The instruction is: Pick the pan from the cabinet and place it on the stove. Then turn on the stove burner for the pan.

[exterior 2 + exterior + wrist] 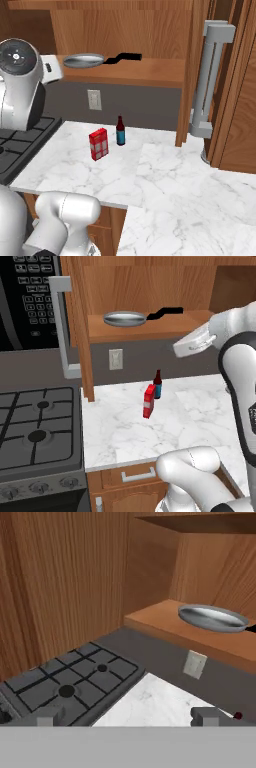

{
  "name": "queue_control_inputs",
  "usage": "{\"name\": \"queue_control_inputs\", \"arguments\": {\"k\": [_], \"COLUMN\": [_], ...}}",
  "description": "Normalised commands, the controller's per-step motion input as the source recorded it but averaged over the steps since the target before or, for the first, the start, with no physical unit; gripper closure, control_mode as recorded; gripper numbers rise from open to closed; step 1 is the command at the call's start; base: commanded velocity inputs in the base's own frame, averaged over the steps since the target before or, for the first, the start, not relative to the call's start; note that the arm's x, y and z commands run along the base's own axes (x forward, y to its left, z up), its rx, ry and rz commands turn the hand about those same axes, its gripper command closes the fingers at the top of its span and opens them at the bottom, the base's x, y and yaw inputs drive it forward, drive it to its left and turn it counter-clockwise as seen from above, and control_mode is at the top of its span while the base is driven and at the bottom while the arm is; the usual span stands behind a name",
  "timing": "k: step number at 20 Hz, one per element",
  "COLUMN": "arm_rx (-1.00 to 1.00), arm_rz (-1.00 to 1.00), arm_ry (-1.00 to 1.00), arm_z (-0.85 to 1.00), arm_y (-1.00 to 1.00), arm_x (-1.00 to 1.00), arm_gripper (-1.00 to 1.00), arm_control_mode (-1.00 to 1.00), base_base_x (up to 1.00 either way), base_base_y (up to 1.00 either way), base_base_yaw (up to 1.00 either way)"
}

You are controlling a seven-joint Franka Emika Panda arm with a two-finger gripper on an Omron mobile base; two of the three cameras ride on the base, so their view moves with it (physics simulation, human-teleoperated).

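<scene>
The silver-grey pan (123, 318) (83, 61) (212, 617) lies on the lower shelf of the open cabinet (150, 330) (145, 75) (160, 624), its black handle pointing right. My gripper (181, 348) (51, 70) (127, 717) hovers in front of the shelf, to the right of the pan in the left base view and a little lower, apart from it. It is open, its fingertips (47, 717) wide apart with nothing between them. The stove (20, 456) (30, 679) sits below on the left. Its larger stove burner (37, 436) (66, 690) is bare.
The cabinet door (77, 321) hangs open between stove and counter, its bar handle (62, 326) sticking out. A red box (149, 401) (98, 144) and a dark bottle (158, 384) (120, 131) stand on the marble counter (190, 421). A microwave (25, 296) hangs above the stove. Buttons (40, 487) line its front.
</scene>
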Motion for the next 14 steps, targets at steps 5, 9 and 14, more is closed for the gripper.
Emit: {"name": "queue_control_inputs", "arguments": {"k": [5, 9, 14], "arm_rx": [0.04, 0.05, 0.08], "arm_rz": [-0.35, -0.22, -0.15], "arm_ry": [0.0, -0.03, -0.05], "arm_z": [0.0, 0.0, 0.0], "arm_y": [-0.15, -0.05, -0.11], "arm_x": [0.0, -0.04, -0.04], "arm_gripper": [-1.0, -1.0, -1.0], "arm_control_mode": [-1.0, -1.0, -1.0], "base_base_x": [0.0, 0.0, 0.0], "base_base_y": [0.0, 0.0, 0.0], "base_base_yaw": [0.0, 0.0, 0.0]}}
